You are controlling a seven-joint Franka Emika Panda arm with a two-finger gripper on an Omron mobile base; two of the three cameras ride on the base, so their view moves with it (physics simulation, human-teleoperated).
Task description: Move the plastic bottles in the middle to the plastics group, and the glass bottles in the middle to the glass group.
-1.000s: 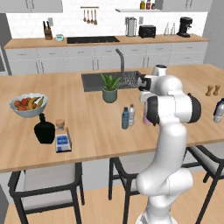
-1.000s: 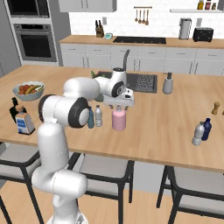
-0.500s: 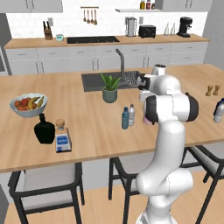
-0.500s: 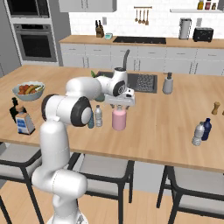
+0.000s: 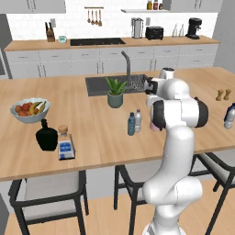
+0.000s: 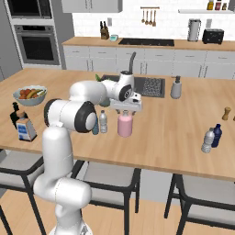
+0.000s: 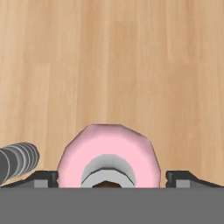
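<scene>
Pink bottle [image 7: 108, 155] seen from above, between wide-set pincer [image 7: 112, 179] fingertips [image 7: 43, 178], wooden counter [image 7: 113, 61]

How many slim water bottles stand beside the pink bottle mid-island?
2: a dark teal one and a clear one, side by side next to the pink bottle. None appear hidden.

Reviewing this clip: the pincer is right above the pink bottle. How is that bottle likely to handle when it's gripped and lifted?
The pink bottle looks rigid, so it probably won't give under the open pincer. Its rounded, smooth body seen in the hand view may slip unless gripped squarely. It stands upright on a fairly broad base, so tipping seems unlikely, but a knock could push it into the slim bottle beside it.
</scene>
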